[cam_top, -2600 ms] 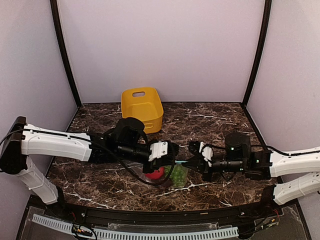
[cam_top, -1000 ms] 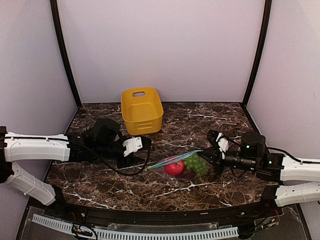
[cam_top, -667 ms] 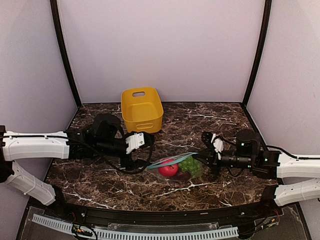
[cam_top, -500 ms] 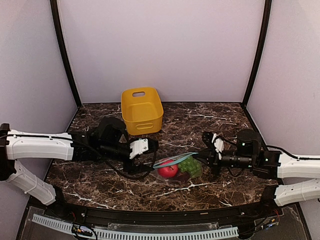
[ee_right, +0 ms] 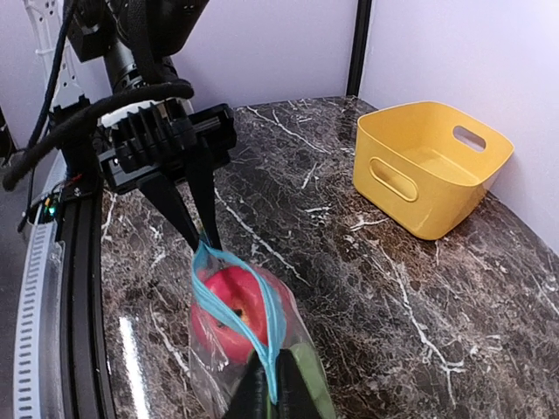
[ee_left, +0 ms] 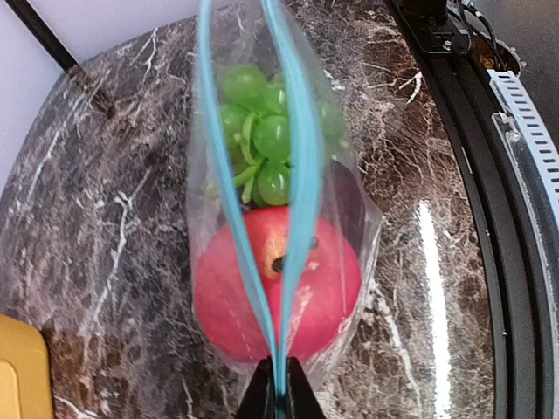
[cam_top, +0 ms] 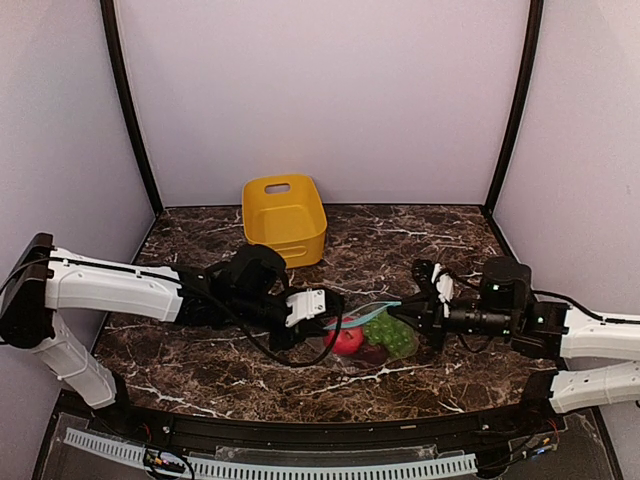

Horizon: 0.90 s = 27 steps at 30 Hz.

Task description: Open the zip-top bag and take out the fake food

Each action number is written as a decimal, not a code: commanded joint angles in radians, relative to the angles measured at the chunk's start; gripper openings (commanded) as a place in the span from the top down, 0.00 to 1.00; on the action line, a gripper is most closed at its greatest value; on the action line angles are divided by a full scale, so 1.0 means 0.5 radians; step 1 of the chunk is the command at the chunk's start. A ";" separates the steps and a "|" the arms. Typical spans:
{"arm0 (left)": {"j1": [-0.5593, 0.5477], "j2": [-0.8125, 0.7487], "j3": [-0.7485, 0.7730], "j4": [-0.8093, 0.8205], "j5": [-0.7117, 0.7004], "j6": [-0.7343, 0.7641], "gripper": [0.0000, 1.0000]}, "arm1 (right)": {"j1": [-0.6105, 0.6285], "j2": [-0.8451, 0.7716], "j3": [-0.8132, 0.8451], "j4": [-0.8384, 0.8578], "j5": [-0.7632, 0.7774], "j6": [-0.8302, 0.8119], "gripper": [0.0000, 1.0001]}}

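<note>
Clear bag on the marble table between the arms, left gripper and right gripper each clamped on its blue strip, grip clear only in wrist views, red fruit, grapes, purple piece inside.

Bag: clear thin plastic film, crinkled, glossy. Zip strip: smooth teal plastic. Red fruit and grapes inside: smooth, shiny plastic. Table: dark marble-look, polished, with a glare streak at 6 o'clock of the bag. Bin: smooth yellow plastic, satin. My left gripper: matt black fingers.
</note>
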 commanded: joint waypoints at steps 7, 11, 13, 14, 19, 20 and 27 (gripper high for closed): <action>-0.006 0.057 0.201 0.180 -0.216 0.409 0.99 | -0.008 -0.131 0.237 -0.288 -0.146 0.145 0.29; -0.006 0.073 0.221 0.245 -0.261 0.547 0.99 | -0.008 -0.076 0.409 -0.420 -0.083 0.199 0.28; -0.006 0.065 0.220 0.280 -0.291 0.602 0.99 | -0.008 -0.009 0.519 -0.522 0.003 0.249 0.31; -0.007 0.062 0.224 0.282 -0.296 0.623 0.99 | -0.008 0.043 0.581 -0.586 0.030 0.249 0.33; -0.056 0.016 0.188 0.344 -0.397 0.748 0.99 | -0.001 0.359 0.819 -0.862 0.025 0.233 0.48; -0.069 0.009 0.157 0.361 -0.418 0.769 0.99 | 0.006 0.401 0.839 -0.884 0.018 0.237 0.50; -0.152 -0.031 0.069 0.465 -0.604 0.917 0.99 | 0.032 0.550 0.928 -0.961 -0.013 0.270 0.66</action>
